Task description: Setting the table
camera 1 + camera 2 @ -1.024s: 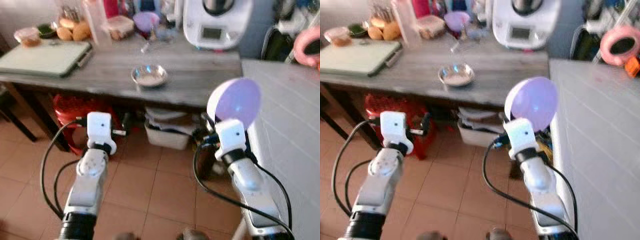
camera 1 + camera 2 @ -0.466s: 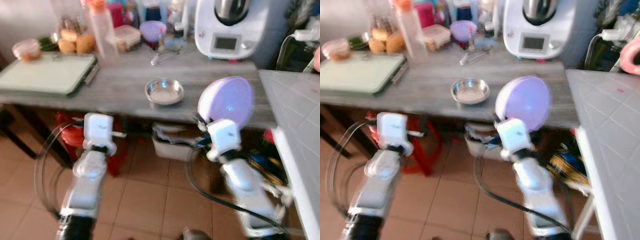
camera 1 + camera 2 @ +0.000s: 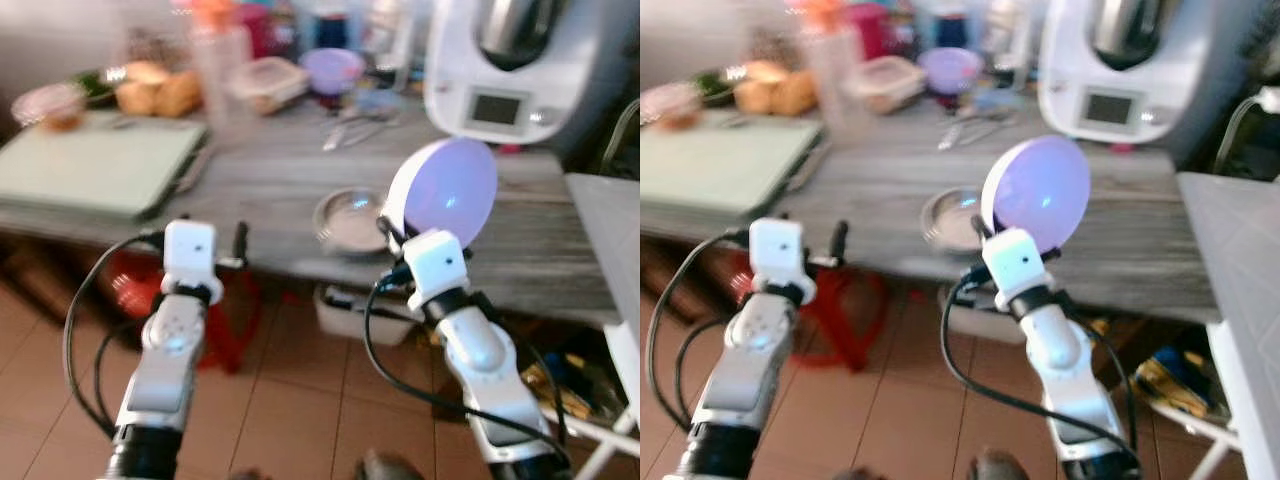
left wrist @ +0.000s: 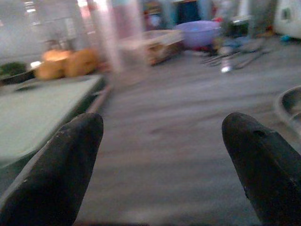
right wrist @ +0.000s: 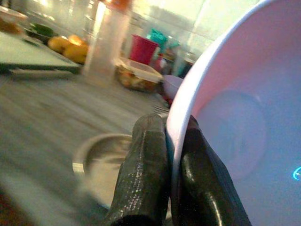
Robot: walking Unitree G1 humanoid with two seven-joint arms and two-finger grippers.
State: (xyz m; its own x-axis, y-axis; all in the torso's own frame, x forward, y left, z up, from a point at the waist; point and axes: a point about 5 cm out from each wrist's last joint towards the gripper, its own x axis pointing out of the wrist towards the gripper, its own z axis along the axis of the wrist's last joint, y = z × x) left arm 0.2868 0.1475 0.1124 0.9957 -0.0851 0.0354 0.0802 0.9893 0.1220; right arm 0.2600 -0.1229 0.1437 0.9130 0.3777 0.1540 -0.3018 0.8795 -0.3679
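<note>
Right gripper [image 5: 167,155] pinches the rim of the round lilac plastic bowl [image 3: 445,192], held upright on edge just above the near edge of the grey wooden table [image 3: 270,190], beside the small steel bowl [image 3: 345,218]. Left gripper [image 4: 162,160] spread, empty, farther left along the table edge.

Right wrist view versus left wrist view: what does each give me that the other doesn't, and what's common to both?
Right wrist alone: the right tool pinching the rim of the purple bowl, plus a red cup. Left wrist alone: the left tool, its fingers spread wide with nothing between them. Shared: the grey wooden table, the green cutting board, the steel bowl, mangoes and a food container.
</note>
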